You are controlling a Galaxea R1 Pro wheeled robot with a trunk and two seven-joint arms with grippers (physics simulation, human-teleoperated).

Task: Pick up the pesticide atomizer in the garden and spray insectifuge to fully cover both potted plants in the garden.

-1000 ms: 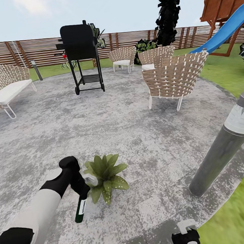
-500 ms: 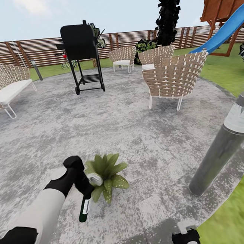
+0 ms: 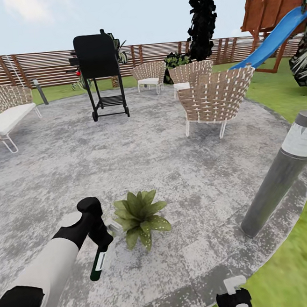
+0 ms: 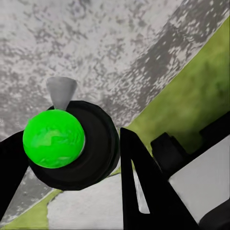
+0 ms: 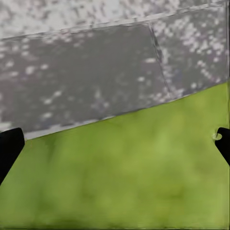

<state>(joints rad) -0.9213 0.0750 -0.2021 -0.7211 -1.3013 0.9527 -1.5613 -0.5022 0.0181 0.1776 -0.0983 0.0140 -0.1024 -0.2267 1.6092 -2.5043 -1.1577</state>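
My left gripper (image 3: 102, 237) is shut on the pesticide atomizer (image 3: 98, 263), a slim dark bottle with a white label that hangs down from the fingers with its white head up. One potted plant (image 3: 140, 216), a low rosette of pointed, partly speckled leaves, sits on the gravel patio just right of the atomizer's head, a small gap between them. In the left wrist view the atomizer (image 4: 55, 139) shows end-on between the dark fingers (image 4: 143, 187), its white nozzle (image 4: 61, 91) above it. My right gripper (image 3: 235, 298) hangs low and open over the patio's edge and grass (image 5: 115, 146).
A grey post lamp (image 3: 280, 176) leans at the patio's right rim. Wicker chairs (image 3: 216, 98), a sofa (image 3: 6, 113) and a black grill (image 3: 100, 74) stand farther back before the slatted fence (image 3: 46, 65). A small leafy clump (image 3: 77, 84) sits by the fence. Lawn (image 3: 296, 271) lies right.
The whole view has shifted, so the camera moved. My left gripper has drawn the atomizer slightly down and away from the plant's leaves; the gap is wider than before.
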